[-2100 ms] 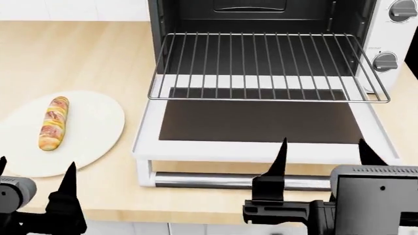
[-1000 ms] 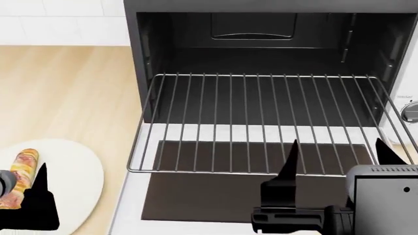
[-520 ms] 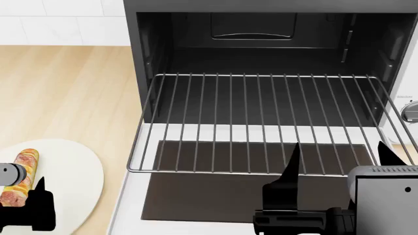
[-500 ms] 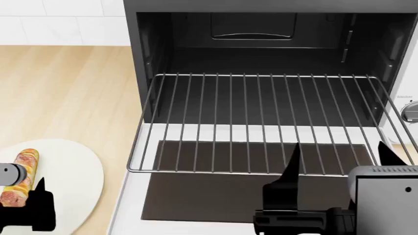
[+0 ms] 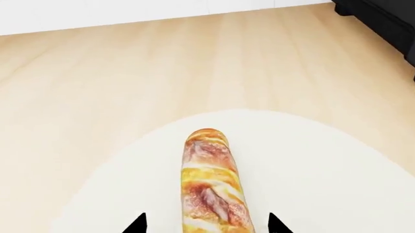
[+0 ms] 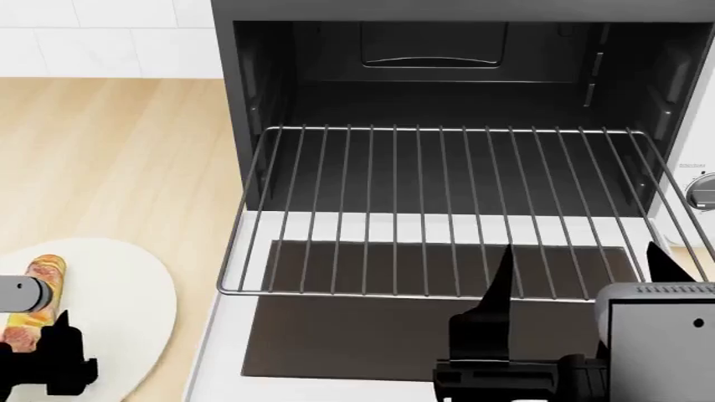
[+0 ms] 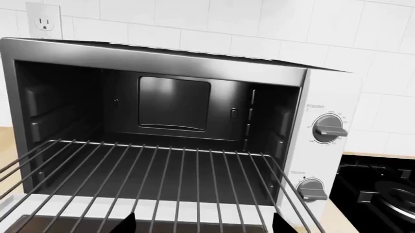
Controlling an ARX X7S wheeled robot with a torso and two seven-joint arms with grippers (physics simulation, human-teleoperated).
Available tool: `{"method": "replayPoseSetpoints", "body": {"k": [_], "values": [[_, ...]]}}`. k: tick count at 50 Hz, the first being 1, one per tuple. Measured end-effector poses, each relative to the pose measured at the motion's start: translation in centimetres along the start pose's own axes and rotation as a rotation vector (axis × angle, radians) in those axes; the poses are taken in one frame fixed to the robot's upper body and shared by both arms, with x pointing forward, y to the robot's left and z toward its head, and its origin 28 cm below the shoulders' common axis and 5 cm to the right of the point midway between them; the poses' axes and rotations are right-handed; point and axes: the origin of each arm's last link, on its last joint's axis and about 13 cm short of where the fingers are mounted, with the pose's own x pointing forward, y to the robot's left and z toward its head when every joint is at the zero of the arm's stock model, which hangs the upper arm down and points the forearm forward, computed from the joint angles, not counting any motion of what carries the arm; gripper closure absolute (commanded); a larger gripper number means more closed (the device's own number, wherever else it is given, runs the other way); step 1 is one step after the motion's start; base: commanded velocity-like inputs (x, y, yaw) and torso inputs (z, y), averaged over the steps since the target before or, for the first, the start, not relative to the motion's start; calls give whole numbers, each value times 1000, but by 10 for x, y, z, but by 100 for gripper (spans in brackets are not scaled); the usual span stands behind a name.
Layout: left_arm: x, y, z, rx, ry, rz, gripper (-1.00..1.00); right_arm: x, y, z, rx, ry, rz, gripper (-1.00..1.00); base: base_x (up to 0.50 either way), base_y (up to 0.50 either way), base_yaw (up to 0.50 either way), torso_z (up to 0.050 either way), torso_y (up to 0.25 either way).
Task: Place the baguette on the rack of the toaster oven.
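Observation:
The baguette [image 5: 211,184] lies on a round white plate [image 5: 324,174]; in the head view it [image 6: 43,276] shows at the far left, partly hidden by my left arm. My left gripper [image 5: 205,224] is open, its fingertips either side of the loaf's near end without touching it. The toaster oven [image 6: 447,50] stands open with the wire rack [image 6: 447,209] pulled out over the dropped glass door [image 6: 369,335]. My right gripper [image 6: 575,272] is open and empty in front of the rack; the rack also shows in the right wrist view [image 7: 162,179].
The oven's grey knobs [image 7: 329,130] are on its right side. A black gas stovetop [image 7: 382,189] lies right of the oven. Light wooden counter [image 6: 112,151] surrounds the plate. A wall outlet [image 7: 44,22] is behind the oven.
The head view rose and moved closer to the oven early on. Since then my left gripper has crept lower and closer over the baguette's near end. The right arm holds still.

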Motion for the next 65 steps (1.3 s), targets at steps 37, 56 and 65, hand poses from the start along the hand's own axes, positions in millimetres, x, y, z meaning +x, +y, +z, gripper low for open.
{"method": "replayPoseSetpoints", "body": {"k": [37,56,65], "values": [[-18,0,46,16,-108,-7,100,-2,-1,4,-10,3,-6,-100,0,0,0,0,0],[-49,-26,97,37,-246,-201,100,-4,-1,9,-19,6,-8,-100,0,0,0,0,0],[-59,-42,116,53,-286,-342,100,-6,-2,13,-21,2,-11,-100,0,0,0,0,2]]}}
